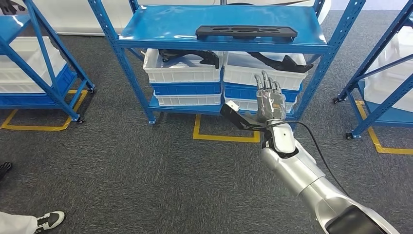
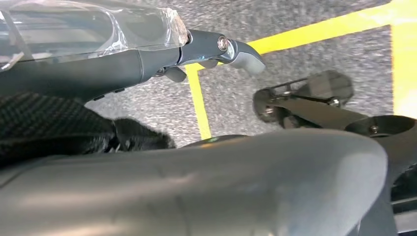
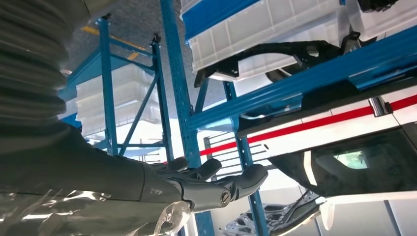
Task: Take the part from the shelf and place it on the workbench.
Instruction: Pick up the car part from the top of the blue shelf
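Reaching toward the shelf: right hand released, empty, fingers spread. Part untouched at 12 o'clock. Grasp and placement remain.

three blue shelves, three black parts (two in crates)

Bright even light; shelf top glares; wrist closeups blurred.

The shelf was glossy blue painted metal, the part on it matt black plastic. White crates looked smooth plastic. The floor was rough grey carpet; the right hand shone silvery.
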